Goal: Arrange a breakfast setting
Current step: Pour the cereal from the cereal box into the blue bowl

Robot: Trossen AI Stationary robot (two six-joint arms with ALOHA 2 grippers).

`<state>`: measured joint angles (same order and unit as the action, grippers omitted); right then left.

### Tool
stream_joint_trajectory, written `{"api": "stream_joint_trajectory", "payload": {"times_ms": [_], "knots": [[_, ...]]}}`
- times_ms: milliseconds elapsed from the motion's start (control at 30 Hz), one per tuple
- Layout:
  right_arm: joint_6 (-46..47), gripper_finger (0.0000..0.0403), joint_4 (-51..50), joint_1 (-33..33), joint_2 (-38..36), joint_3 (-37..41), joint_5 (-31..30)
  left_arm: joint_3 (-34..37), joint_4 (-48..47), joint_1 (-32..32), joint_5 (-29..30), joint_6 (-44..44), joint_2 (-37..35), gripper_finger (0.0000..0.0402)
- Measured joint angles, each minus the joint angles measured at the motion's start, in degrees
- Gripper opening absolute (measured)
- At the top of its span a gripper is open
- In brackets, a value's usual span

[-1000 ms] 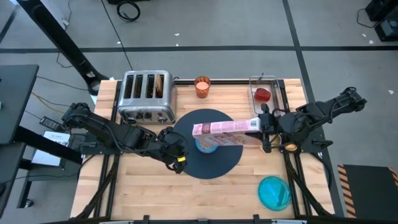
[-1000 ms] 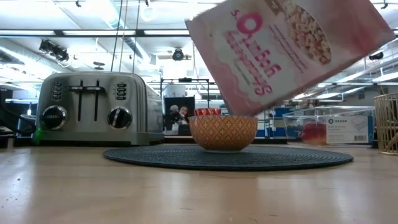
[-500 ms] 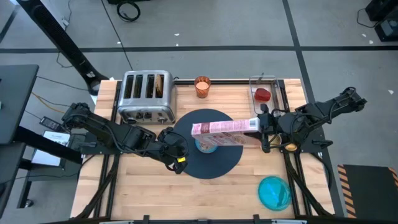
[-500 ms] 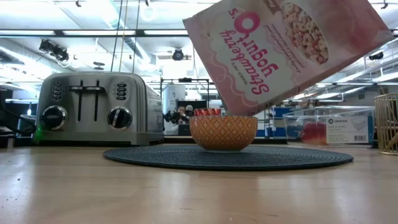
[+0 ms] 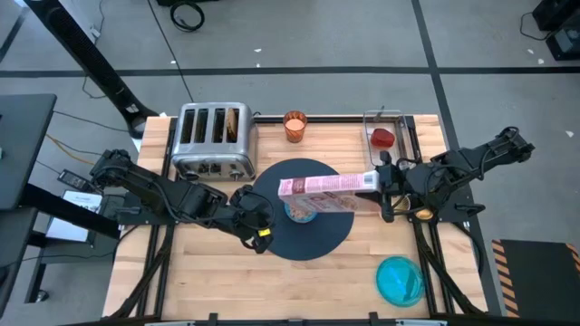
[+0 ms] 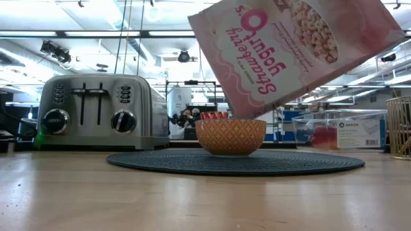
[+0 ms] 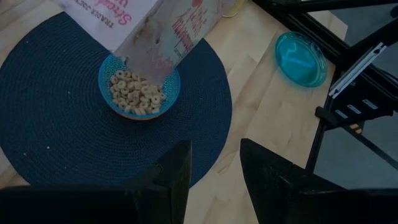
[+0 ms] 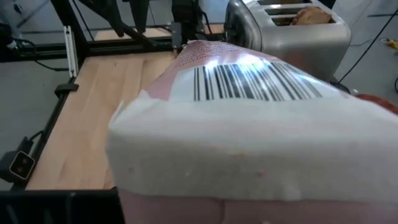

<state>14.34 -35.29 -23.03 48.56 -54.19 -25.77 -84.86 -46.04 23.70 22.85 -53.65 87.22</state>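
Observation:
A small blue bowl (image 5: 302,211) with cereal rings in it (image 7: 139,93) stands on the dark-blue round mat (image 5: 313,237). My right gripper (image 5: 381,181) is shut on a pink cereal box (image 5: 324,186), whose open end (image 7: 152,59) is over the bowl. My left gripper (image 7: 214,180) is open and empty above the mat's left edge (image 5: 258,222). The orange cup (image 5: 294,125) stands at the far edge. A toast slice (image 5: 234,127) sticks out of a toaster slot. The red fruit (image 5: 383,139) lies in a clear box. The teal plate (image 5: 399,279) is near right. No spoon shows. My right gripper holds the cereal box by its closed bottom end (image 5: 368,181), coming level from the table's right. In the right wrist view the box's bottom (image 8: 249,149) hides the fingers. The box is lifted clear and tilted, its open end (image 6: 241,106) lowest, just above the bowl (image 6: 230,136).
The steel toaster (image 5: 213,140) stands far left, beside the mat. The clear box (image 6: 334,131) is at the far right. Bare wood shows along the near edge (image 5: 227,281).
The cereal box has turned a little in my right gripper's hold, showing more of its printed face in the low view. Its open end has stayed over the bowl.

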Motion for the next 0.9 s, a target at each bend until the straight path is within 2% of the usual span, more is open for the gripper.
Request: {"api": "stream_joint_trajectory", "payload": {"times_ms": [900], "knots": [[0.21, 0.0161, -2.85, -0.04, -2.44, -0.09, 0.44, 0.00, 2.29, -0.09, 0.07, 0.26, 0.00, 0.0144]]}}
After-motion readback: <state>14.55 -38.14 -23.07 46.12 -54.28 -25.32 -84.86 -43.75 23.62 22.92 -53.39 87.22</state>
